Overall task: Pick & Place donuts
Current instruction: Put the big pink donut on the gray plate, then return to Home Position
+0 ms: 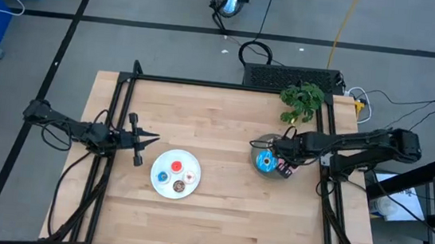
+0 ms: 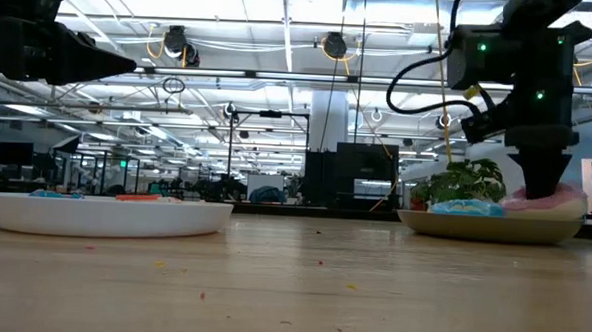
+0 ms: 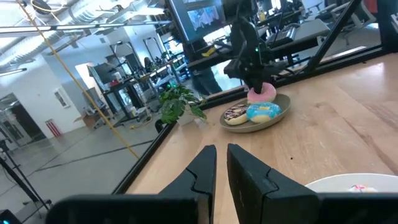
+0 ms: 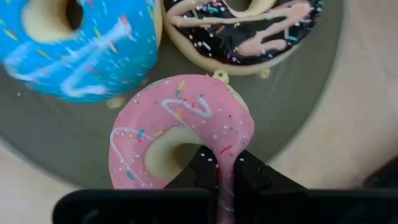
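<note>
The grey plate (image 4: 311, 93) holds the three larger donuts: blue-iced (image 4: 81, 50), chocolate with pale streaks (image 4: 249, 31) and pink-iced (image 4: 180, 130). My right gripper (image 4: 226, 163) stands over this plate (image 1: 281, 164), shut on the pink donut. The white plate (image 1: 156, 164) carries the small donuts, among them red (image 1: 176, 166), blue (image 1: 162, 177) and whitish (image 1: 190, 175). My left gripper (image 1: 150, 139) hovers to the left of the white plate. Its fingers (image 3: 208, 165) are almost together on nothing. My right gripper pinches the pink donut's ring (image 4: 225, 146) on the side nearest the wrist, one finger (image 4: 205, 163) at the hole and the other (image 4: 249, 169) outside. It comes from above, pointing down. The soft ring is squeezed thin between them. The donut (image 3: 261, 93) stands tilted over the plate.
A green plant (image 1: 302, 100) stands at the far edge, just behind the grey plate. Black frame rails (image 1: 128, 89) run along the table's far and side edges. Bare wood (image 1: 225, 123) lies between the two plates and toward the near edge.
</note>
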{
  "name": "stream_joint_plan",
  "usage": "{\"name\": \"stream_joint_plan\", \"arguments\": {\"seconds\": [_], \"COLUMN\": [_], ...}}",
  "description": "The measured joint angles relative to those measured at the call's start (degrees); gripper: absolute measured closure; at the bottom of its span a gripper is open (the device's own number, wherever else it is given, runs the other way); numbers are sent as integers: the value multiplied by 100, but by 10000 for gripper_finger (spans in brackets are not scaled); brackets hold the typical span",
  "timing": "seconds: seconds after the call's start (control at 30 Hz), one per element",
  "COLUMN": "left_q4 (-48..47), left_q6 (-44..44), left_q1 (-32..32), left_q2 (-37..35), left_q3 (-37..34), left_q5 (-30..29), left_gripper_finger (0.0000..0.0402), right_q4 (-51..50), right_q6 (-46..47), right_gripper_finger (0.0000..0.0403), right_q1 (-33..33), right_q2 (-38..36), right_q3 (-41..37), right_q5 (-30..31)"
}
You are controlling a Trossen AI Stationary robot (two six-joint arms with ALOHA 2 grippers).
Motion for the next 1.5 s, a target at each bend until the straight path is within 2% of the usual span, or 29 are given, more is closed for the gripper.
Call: {"name": "stream_joint_plan", "arguments": {"seconds": [0.37,0.47,0.6,0.87,1.03,1.2,1.5], "left_q4": [1,2,0,2,2,2,2], "left_q6": [4,7,9,13,13,13,11], "left_q1": [0,0,0,-1,-1,0,-1], "left_q2": [-1,-1,-1,0,-1,-1,0], "left_q3": [0,0,0,0,0,0,0], "left_q5": [0,0,1,0,0,0,0], "left_gripper_finger": [355,355,355,355,355,355,355], "right_q4": [268,285,294,288,283,278,271], "right_q6": [-335,-534,-531,-560,-562,-575,-925], "right_gripper_finger": [386,372,328,209,163,147,146], "right_q1": [-8,-6,-4,-6,-6,-8,-8], "right_q2": [207,267,254,242,186,-11,-460], "right_q3": [-79,-80,-81,-81,-81,-77,-70], "right_q5": [-23,-133,17,31,35,31,19]}}
